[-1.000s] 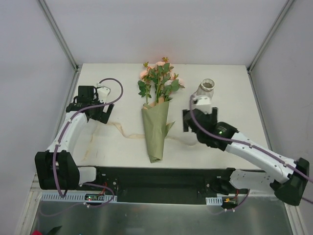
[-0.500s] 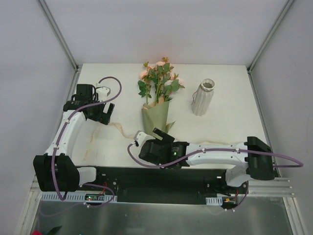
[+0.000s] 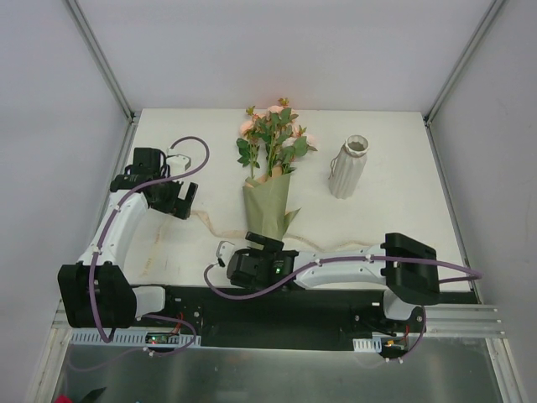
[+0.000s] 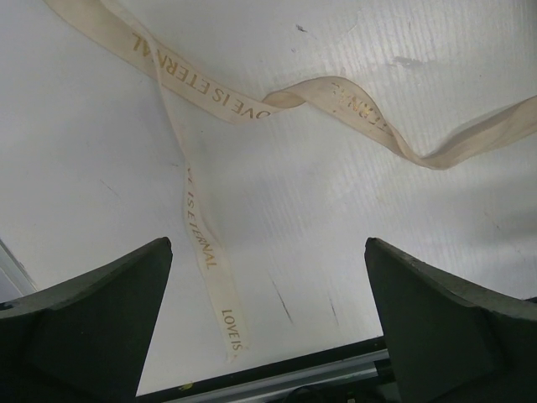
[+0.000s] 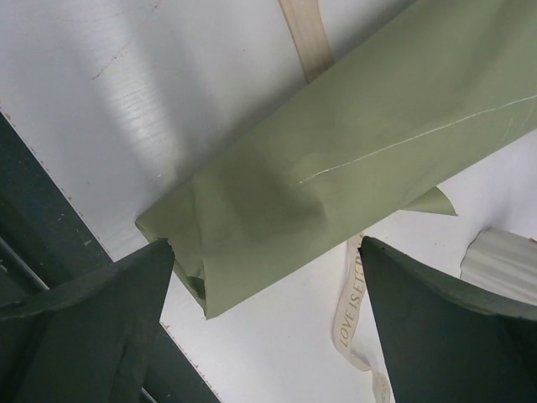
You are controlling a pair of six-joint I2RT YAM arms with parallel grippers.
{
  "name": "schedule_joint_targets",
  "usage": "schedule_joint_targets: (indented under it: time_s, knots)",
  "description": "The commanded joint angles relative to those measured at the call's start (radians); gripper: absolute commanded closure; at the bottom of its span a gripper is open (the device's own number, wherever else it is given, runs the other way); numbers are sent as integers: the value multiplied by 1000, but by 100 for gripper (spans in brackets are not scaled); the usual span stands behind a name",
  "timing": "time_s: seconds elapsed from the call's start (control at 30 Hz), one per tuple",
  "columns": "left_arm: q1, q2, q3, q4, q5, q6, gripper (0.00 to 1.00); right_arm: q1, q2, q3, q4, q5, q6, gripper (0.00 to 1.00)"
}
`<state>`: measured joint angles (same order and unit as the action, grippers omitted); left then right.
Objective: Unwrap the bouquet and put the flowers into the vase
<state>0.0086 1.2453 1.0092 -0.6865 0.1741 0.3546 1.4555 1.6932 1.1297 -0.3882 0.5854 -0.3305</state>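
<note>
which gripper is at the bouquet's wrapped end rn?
The right gripper: its open jaws frame the narrow paper end of the bouquet. The left gripper, also open, hovers over only the loose ribbon at the left.

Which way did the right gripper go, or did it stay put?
Yes. The right gripper swung away from the vase, leftward and nearer, to the bouquet's wrapped tip.

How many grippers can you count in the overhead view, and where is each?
2: left gripper over the ribbon, left of the bouquet; right gripper at the bouquet's near tip.
</note>
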Motion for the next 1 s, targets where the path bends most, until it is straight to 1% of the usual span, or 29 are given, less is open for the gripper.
schedule_joint_targets:
  time_s: [0.0,0.1,0.23,0.4,0.57,0.6,0.63,0.7,0.83,0.97]
  knots:
    - [11,-24,-9,-16,5,1,1,2,45,36,26,16,-42,3]
    - [13,-23,-1,-13,2,4,1,-1,75,33,46,56,-54,3]
    - [13,-26,2,-10,-12,3,1,-10,94,12,121,134,-79,3]
    - [14,-38,-12,-8,-15,7,1,-15,105,-14,202,195,-116,2]
    - [13,-50,-30,-1,-21,14,1,-11,109,-42,294,283,-179,1]
    - [13,-53,-32,2,-25,15,1,-11,108,-56,313,301,-192,2]
    - [13,-56,-32,4,-27,15,1,-7,103,-61,354,348,-221,3]
    - [13,-60,-32,5,-27,14,1,-4,82,-68,383,382,-235,3]
    - [13,-56,-23,5,-18,7,1,20,-36,-91,500,465,-280,4]
    - [13,-52,-14,4,-12,4,1,57,-128,-106,546,521,-312,4]
